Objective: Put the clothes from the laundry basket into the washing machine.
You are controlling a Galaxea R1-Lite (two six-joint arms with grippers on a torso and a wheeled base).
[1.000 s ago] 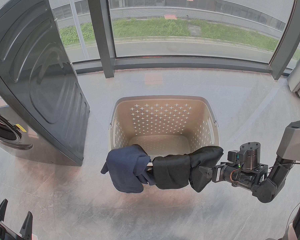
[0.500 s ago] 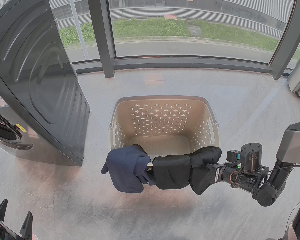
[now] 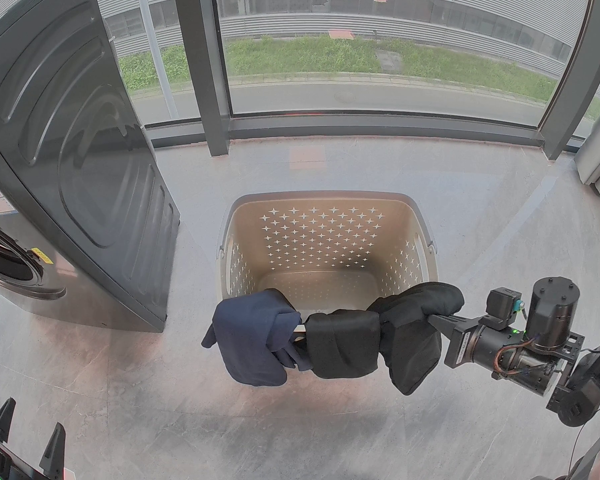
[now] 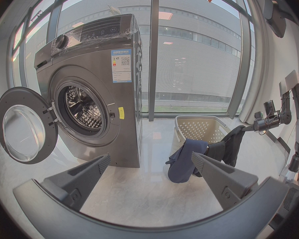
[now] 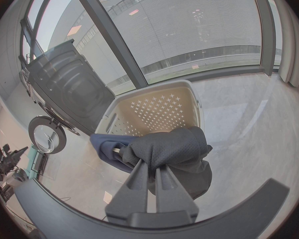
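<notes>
**Right gripper pinching black garment at basket's near rim**

Right gripper (image 5: 151, 165) is pressed together on a bunch of the black garment (image 3: 410, 341), just off the near-right corner of the laundry basket (image 3: 327, 196). The rest of that cloth drapes over the basket's near rim and touches the navy garment (image 3: 253, 335), which hangs on the near-left part of the rim. Left gripper (image 4: 150, 156) is spread and holds nothing, well off the basket's near-left side. Washing machine (image 4: 89, 107) stands left of the basket with its door (image 4: 23, 126) open.

Step in hand looks like the lift-out. To do it well:
- Raise high enough that the hanging tail clears the rim.
- Go slow, since the folds may drag the navy piece along.
- Hold the pinch firm, because the thick bunch could slip.
- Then swing left of the basket towards the drum.
</notes>
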